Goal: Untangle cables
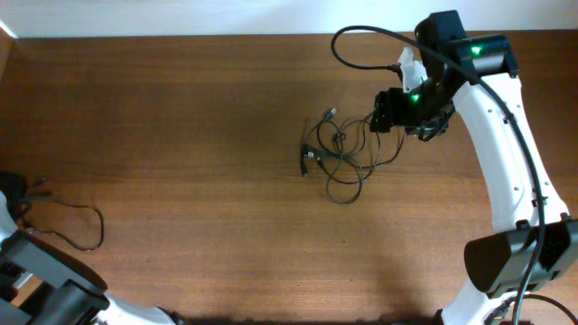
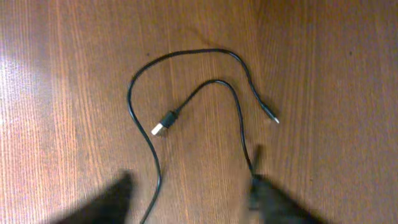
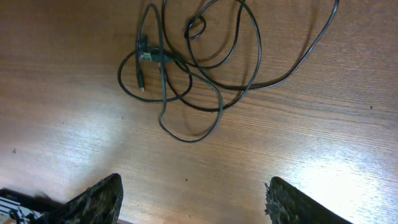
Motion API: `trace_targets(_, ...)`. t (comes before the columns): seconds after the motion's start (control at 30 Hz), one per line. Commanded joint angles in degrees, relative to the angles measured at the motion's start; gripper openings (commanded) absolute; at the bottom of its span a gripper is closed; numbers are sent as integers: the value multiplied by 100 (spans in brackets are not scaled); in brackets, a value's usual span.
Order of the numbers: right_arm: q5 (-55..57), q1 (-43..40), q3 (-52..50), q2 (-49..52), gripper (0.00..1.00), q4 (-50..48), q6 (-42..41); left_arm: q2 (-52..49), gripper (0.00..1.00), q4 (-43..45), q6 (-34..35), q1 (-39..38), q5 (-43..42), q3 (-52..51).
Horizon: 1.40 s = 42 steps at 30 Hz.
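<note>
A tangled clump of thin black cables (image 1: 339, 152) lies on the wooden table right of centre. In the right wrist view the clump (image 3: 186, 68) lies as overlapping loops with a small knot and plug ends. My right gripper (image 3: 193, 196) is open and empty, above the table just short of the clump; overhead it (image 1: 381, 119) hovers at the clump's right edge. A separate loose cable (image 1: 77, 226) lies at the far left. In the left wrist view this cable (image 2: 140, 74) shows a USB plug (image 2: 160, 128) and a small jack (image 2: 272, 118). My left gripper (image 2: 189, 196) is open, and a strand of the cable runs between its fingers.
The table's far edge meets a white wall at the top of the overhead view. The right arm (image 1: 506, 153) reaches in from the lower right with its thicker black cable (image 1: 361, 41) looping above the clump. The left arm's base (image 1: 36, 280) fills the lower left corner.
</note>
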<state>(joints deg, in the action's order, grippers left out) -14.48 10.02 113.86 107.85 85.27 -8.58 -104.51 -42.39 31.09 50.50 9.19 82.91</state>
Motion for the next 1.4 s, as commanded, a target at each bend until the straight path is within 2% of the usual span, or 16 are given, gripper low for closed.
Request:
trace_targets(0.0, -26, 57, -9, -44, 74, -15, 72, 33, 99, 197, 39, 57, -608, -13)
trace_targets(0.13, -7, 57, -9, -44, 75, -4, 87, 245, 99, -164, -367, 57, -2350, 669)
trace_targets(0.23, -7, 57, -9, -44, 75, -9, 85, 1005, 99, -208, -1012, 50, -3635, 973)
trace_targets(0.37, -9, 57, -9, -44, 75, -79, 85, 2138, 100, -317, -1690, -304, -3840, 973)
trace_targets(0.43, -9, 48, -9, -44, 75, -111, 85, 2562, 98, -444, -1941, -933, -3836, 973)
trace_targets(0.57, -9, -118, -9, -44, 75, -166, 81, 2553, 92, -761, -2225, -2557, -3650, 970)
trace_targets(0.6, -9, -219, -9, -44, 75, -164, 81, 2396, 91, -868, -2225, -3220, -3451, 970)
trace_targets(0.77, -4, -831, -9, -44, 75, -133, 85, 1340, 85, -942, -2214, -5331, -3276, 970)
trace_targets(0.8, 13, -942, -9, -44, 75, -125, 87, 973, 84, -938, -2081, -5849, -3276, 970)
trace_targets(0.9, 17, -1040, -9, -44, 75, -127, 90, 210, 88, -813, -1368, -6734, -3272, 970)
trace_targets(0.97, 35, -1043, -9, -44, 75, -127, 90, -216, 88, -610, -966, -7104, -3274, 970)
trace_targets(1.07, 103, -1040, -9, -44, 75, -122, 90, -796, 92, -315, -9, -7488, -3300, 970)
trace_targets(1.17, 127, -1040, -9, -44, 75, -105, 133, -1222, 87, -125, 686, -7624, -3296, 970)
trace_targets(1.23, 127, -1040, -9, -44, 75, -105, 133, -1338, 83, -68, 730, -7624, -3303, 970)
trace_targets(1.37, 125, -1040, -9, -44, 75, -105, 225, -1357, 70, -76, 728, -7650, -3383, 970)
